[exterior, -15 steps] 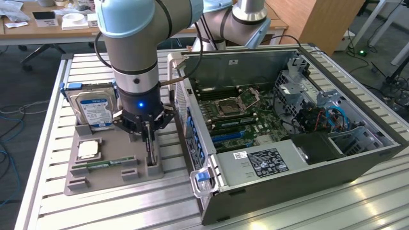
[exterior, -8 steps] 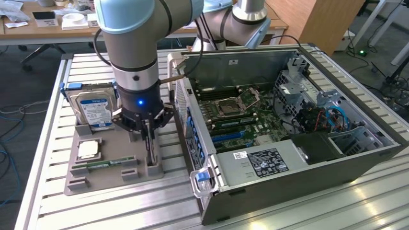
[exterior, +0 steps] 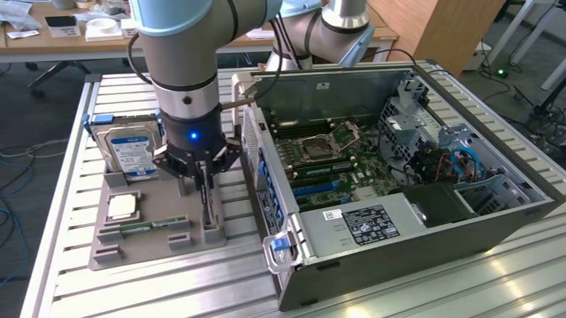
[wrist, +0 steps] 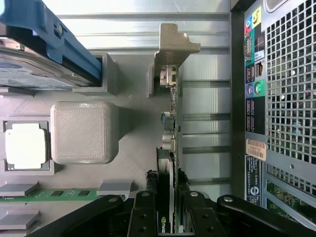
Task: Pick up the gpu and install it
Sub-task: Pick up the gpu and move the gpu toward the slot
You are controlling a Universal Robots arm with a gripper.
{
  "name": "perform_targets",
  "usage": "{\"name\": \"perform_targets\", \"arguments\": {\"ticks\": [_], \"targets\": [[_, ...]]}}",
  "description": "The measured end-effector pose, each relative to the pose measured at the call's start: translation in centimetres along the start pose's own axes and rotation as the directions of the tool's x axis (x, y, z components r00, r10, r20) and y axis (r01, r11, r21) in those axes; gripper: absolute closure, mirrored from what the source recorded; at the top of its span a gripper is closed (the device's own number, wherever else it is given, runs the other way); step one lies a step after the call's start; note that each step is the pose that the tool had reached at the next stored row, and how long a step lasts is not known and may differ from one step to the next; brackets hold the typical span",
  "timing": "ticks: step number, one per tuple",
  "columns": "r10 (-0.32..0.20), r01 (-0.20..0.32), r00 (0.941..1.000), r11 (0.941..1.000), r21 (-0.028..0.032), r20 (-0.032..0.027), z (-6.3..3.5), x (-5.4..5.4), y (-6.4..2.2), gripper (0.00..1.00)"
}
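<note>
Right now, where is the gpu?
The gpu stands on edge in the grey holder tray, at the exterior view's left of the open computer case, with the claw closed on its top edge.

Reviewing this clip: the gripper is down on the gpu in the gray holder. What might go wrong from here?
1. The gripper pinches the gpu by its thin edge, well away from the bracket; lifted, the card may tilt.
2. The gpu stands in slots of the gray holder; it might bind and drag the holder along.
3. The computer case stands close beside; a swinging card could strike it.
</note>
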State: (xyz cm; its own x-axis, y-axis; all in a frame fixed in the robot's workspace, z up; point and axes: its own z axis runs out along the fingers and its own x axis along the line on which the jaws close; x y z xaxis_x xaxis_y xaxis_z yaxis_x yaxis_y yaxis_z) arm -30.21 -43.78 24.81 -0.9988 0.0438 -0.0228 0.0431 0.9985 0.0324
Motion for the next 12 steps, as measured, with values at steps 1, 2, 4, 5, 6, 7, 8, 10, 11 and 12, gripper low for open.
{"name": "perform_targets", "arguments": {"ticks": [1,2,4,5,6,7,8,10,11,12], "targets": [[0.0,0.0,1.0,1.0,0.0,0.0,-0.14,0.0,0.0,0.74],[0.0,0.0,1.0,1.0,0.0,0.0,-0.29,0.0,0.01,0.74],[0.0,0.0,1.0,1.0,0.0,0.0,-0.57,0.0,0.02,0.74],[0.0,0.0,1.0,1.0,-0.0001,0.0001,-0.71,0.0,0.02,0.74],[0.0,0.0,1.0,1.0,0.0,0.0,-0.85,0.0,0.03,0.74],[0.0,0.0,1.0,1.0,0.0,0.0,-1.0,0.0,0.03,0.74],[0.0,0.0,1.0,1.0,0.0,0.0001,-1.16,0.0,0.04,0.74],[0.0,0.0,1.0,1.0,-0.0001,0.0001,-1.54,0.0,0.05,0.74],[0.0,0.0,1.0,1.0,0.0,0.0,-1.74,0.0,0.06,0.74],[0.0,0.0,1.0,1.0,0.0,0.0,-1.94,0.0,0.06,0.74]]}}
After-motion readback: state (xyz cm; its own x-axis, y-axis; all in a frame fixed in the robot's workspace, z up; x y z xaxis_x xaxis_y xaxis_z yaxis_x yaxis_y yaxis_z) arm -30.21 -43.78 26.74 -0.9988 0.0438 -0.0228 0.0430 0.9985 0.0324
